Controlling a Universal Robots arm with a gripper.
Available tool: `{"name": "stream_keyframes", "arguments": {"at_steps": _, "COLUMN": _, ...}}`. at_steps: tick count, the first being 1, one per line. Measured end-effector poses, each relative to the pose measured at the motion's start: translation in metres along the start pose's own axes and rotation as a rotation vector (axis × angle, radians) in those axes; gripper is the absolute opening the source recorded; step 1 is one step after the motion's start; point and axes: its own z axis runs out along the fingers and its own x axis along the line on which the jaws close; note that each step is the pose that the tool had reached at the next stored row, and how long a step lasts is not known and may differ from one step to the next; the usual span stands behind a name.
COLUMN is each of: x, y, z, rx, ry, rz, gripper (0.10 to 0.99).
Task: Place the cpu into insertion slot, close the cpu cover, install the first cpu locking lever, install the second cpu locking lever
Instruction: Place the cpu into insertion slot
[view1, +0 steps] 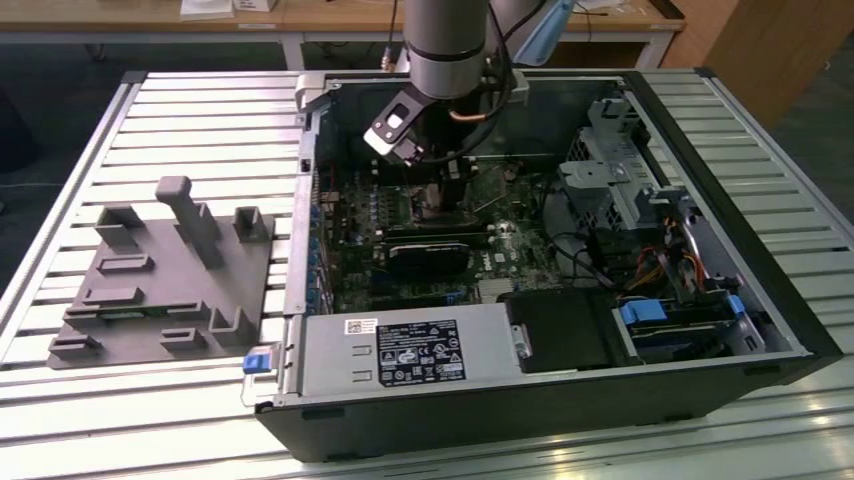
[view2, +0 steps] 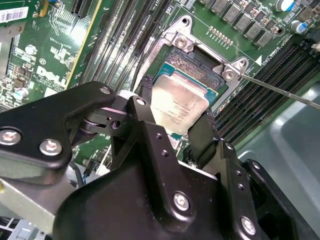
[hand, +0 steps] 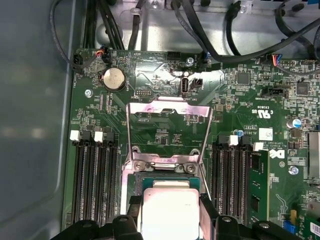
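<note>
Your tool (view2: 178, 101) is clenched on the cpu (view2: 181, 107), gripping it by two opposite edges. The silvery chip sits at the insertion slot (view2: 194, 66), covering part of it; whether it is seated cannot be told. The cpu cover (hand: 167, 106) is swung open, clear of the slot, on the green motherboard (hand: 240, 100) inside the open computer case (view1: 747, 300).

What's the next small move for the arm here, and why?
Probably lower the cpu a little into the insertion slot: the gripper has its jaws shut on it, part of the slot shows beyond its edge, and the cpu cover stands open.
</note>
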Motion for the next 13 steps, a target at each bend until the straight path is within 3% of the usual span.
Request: {"name": "stream_keyframes", "arguments": {"at_steps": 13, "x": 0.0019, "y": -0.0026, "z": 0.0092, "rx": 0.000, "ry": -0.0009, "rz": 0.013, "gripper": 0.537}}
